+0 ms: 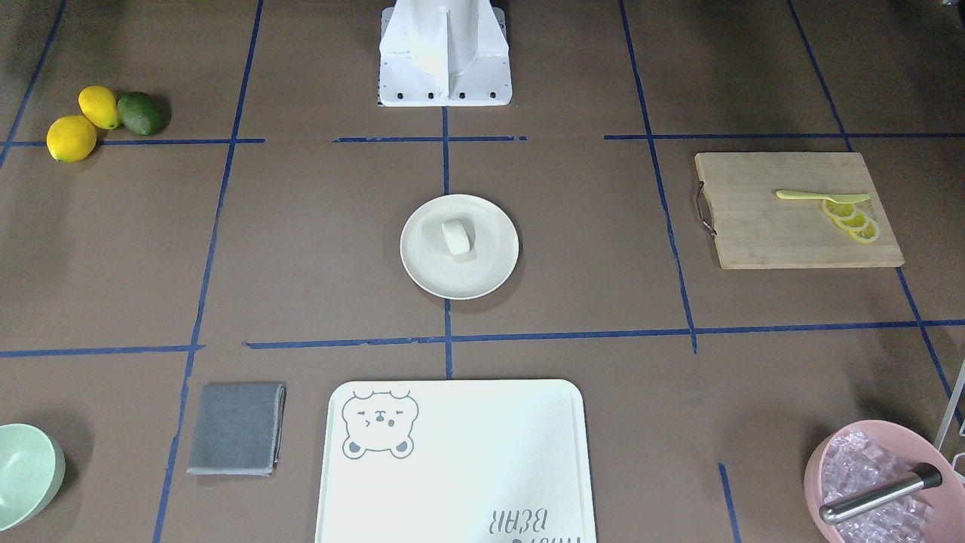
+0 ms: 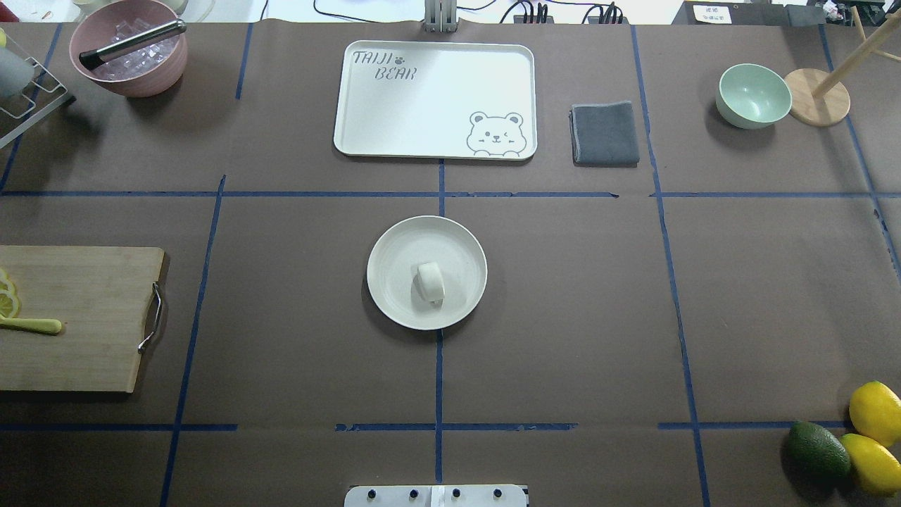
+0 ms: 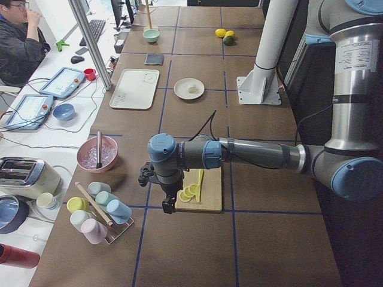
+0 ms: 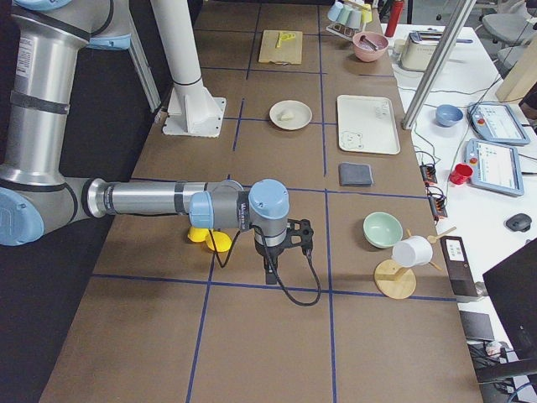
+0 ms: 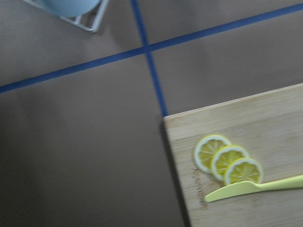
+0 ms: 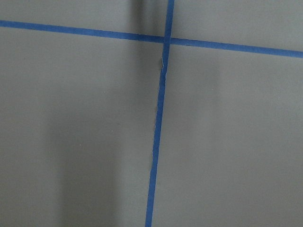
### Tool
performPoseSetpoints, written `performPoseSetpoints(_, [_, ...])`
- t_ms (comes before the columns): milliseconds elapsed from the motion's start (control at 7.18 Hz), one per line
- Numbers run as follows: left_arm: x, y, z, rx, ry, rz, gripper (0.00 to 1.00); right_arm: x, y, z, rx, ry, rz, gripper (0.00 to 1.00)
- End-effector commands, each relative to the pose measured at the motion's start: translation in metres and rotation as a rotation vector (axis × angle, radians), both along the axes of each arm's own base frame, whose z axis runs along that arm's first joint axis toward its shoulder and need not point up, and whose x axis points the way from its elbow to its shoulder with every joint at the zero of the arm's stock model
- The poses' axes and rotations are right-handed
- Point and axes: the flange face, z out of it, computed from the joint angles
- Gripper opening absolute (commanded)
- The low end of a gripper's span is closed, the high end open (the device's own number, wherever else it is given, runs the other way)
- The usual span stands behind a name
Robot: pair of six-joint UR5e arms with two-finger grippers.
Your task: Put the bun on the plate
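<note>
- Left arm (image 3: 257,154): the forearm stretched level above the table and the wrist was bent, so the left gripper (image 3: 169,205) pointed straight down. How far its fingers stood apart could not be told, but it held nothing.
- Beneath the left gripper: a corner of the cutting board (image 5: 246,137) carried three lemon slices (image 5: 227,163), with a yellow knife (image 5: 255,188) lying against them. A small printed mark by the board's edge was too blurred to read.
- Right arm (image 4: 151,200): the forearm was likewise level and the right gripper (image 4: 270,270) hung downward. Its opening could not be told; it held nothing.
- Beneath the right gripper: a crossing of blue tape (image 6: 165,40) lay on the brown table cover (image 6: 71,142). Two lemons (image 4: 207,238) sat just beside its wrist, toward the robot.
- The bun (image 2: 431,282) lay on the plate (image 2: 394,246), a little off centre. The plate was at the table's middle, between the two grippers and well apart from both.
- Beyond the plate, farther from the robot than either gripper: the tray (image 2: 436,98) was lettered "TAIJI BEAR" beside a paw print, with a bear face in one corner.
- A label (image 3: 353,60) on the left arm's upright link was too small to read.
</note>
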Motion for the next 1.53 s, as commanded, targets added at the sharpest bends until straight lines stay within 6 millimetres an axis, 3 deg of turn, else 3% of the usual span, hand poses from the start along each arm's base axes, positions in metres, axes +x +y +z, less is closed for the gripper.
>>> performPoseSetpoints(0, [-0.0010,0.0042,0.0043,-0.008,-0.004,0.000,1.00,0.0000,-0.0001,-0.0004,0.002,0.000,0.000,1.00])
performPoseSetpoints(1393, [-0.0006,0.0047,0.0030,-0.005,0.002,0.000,1.00,-0.0001,-0.0021,-0.0003,0.025,-0.001,0.005,1.00])
